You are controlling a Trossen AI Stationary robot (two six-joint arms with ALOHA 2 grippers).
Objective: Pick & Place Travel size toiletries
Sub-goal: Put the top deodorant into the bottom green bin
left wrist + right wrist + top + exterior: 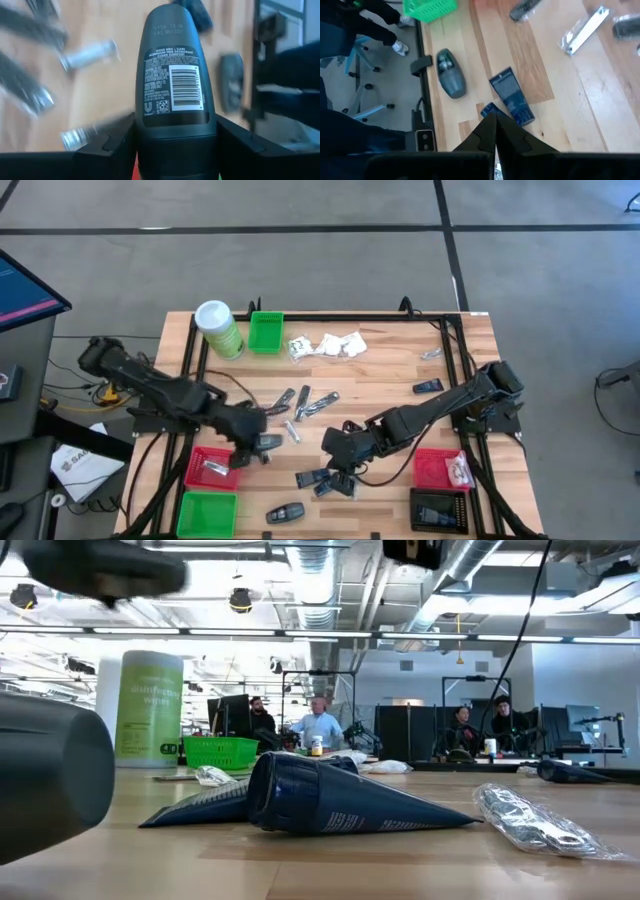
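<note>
**Tabletop inventory: travel toiletries, both arms at work**

Item 1. Dark deodorant stick [175,85], nearest the left wrist camera, label and barcode facing it. Clamped between the two fingers [107,147] of the left tool [266,444]. In the high view this sits at about 7 o'clock from tabletop centre, just beside the red bin [212,468] on the left.

Item 2. Right tool [340,463], fingers pressed together with nothing between them, at about 6 o'clock of the tabletop, hovering over dark blue packets [318,478]. One blue tube [512,97] lies just ahead of its fingertips; a black oval piece [450,79] lies at 9 o'clock of that tube, near the tabletop edge.

Item 3. Dark blue tube [340,800], lying flat, close in the low view, with a crinkly clear packet [530,820] at its 3 o'clock.

Item 4. White sachets [335,345], clustered at 12 o'clock.

Item 5. Slim silvery packets [305,402], near centre.

Item 6. Black oval piece [285,513], at 6 o'clock by the near edge.

Item 7. Green bin [265,332] and green canister [220,330], at 11 o'clock. Second green bin [207,515] at 7 o'clock. Second red bin [442,468] and black bin [438,508] at 5 o'clock.
</note>
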